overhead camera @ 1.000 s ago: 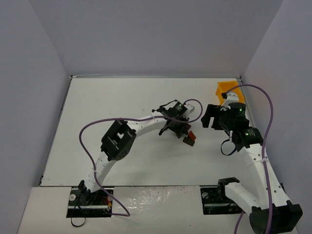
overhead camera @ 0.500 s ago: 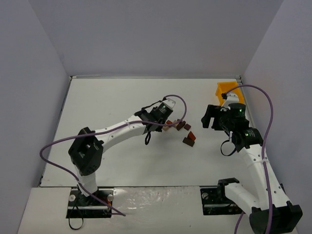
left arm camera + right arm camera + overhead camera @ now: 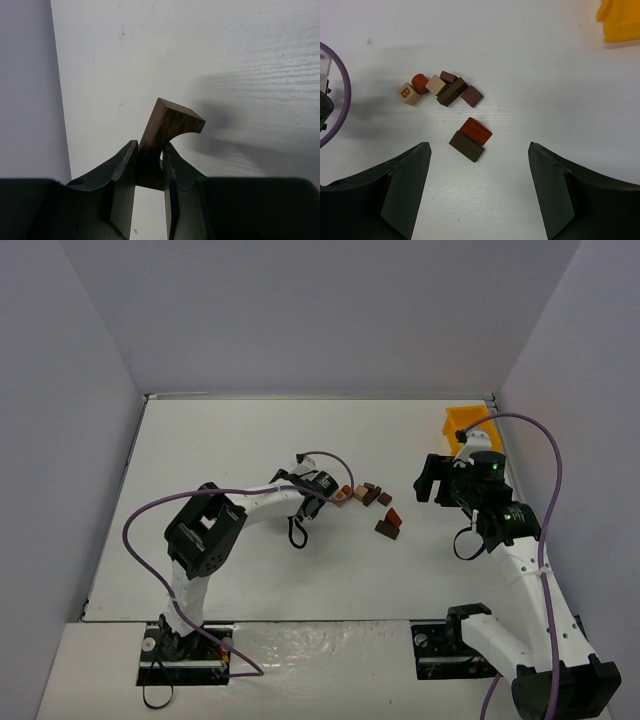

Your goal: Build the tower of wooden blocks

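**Left wrist view.** Your left pincer [image 3: 149, 152] is pressed together on the lower end of a dark brown notched block [image 3: 169, 122]. A curved cut runs under the block's head. The grip is low, so most of the piece stands proud of the fingers. That probably leaves room to seat it on another block without the fingers fouling the stack. The block appears to be held off the worktop [image 3: 240, 55], with its shadow falling to the right.

**Right wrist view.** Your right pincer [image 3: 479, 165] is spread wide, grips nothing and hangs above the pieces. From there it gives you a plain look down on the build site. The tower [image 3: 471, 138] is not stacked yet, a reddish block lying beside a dark brown one. The pair lies alone on bare worktop, a little apart from the spare wood blocks [image 3: 452, 92]. That gap gives an arriving pincer room on either side. The spares lie bunched in a short row, with a lettered cube [image 3: 410, 93] at its left end. The yellow bin [image 3: 620, 22] sits well apart, at the upper right corner.

**Judgement.** The held piece has yet to be carried to the build site, and its notch will decide which face can sit flat.
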Controlling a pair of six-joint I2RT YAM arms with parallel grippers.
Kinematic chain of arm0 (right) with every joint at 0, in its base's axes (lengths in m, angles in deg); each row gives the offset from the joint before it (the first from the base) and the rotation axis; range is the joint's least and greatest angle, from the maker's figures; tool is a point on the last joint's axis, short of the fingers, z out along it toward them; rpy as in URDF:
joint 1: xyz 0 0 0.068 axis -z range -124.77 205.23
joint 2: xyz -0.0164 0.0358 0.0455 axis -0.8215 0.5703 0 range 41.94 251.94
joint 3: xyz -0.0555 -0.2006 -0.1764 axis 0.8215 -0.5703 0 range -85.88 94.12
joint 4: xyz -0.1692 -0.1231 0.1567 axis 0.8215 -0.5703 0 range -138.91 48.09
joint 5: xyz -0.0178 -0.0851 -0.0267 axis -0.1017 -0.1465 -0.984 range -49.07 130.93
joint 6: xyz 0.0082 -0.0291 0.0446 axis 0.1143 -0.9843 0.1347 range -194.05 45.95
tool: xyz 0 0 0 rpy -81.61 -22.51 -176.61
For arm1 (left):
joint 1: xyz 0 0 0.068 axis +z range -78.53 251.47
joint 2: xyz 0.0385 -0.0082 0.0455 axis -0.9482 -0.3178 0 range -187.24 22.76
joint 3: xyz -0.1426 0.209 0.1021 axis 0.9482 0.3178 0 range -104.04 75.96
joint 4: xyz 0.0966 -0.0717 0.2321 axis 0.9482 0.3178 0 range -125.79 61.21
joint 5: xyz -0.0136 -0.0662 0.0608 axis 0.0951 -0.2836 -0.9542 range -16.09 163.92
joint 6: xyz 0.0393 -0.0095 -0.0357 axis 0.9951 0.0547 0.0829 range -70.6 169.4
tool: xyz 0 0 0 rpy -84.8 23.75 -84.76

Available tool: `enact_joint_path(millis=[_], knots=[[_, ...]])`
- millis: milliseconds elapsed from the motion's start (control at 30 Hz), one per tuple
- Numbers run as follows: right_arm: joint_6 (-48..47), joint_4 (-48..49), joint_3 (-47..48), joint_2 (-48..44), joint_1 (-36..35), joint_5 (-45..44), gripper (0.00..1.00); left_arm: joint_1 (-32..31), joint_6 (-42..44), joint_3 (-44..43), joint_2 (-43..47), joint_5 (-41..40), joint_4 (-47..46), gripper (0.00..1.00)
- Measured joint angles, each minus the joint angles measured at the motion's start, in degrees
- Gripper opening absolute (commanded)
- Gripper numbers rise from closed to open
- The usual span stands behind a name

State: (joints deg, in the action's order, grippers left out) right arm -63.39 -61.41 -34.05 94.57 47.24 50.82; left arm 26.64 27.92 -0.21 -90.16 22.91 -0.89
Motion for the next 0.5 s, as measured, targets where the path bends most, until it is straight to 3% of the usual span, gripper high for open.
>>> enact_joint_path(millis=[300, 500], knots=[[0.04, 0.0, -1.35, -1.09, 0.0, 0.0, 0.76, -0.55, -9.34, -0.12, -4.05, -1.68, 1.53, 0.01], [0.04, 0.0, -1.6, -1.12, 0.0, 0.01, 0.76, -1.4, -14.09, -0.12, -4.56, -2.04, 2.34, 0.15]])
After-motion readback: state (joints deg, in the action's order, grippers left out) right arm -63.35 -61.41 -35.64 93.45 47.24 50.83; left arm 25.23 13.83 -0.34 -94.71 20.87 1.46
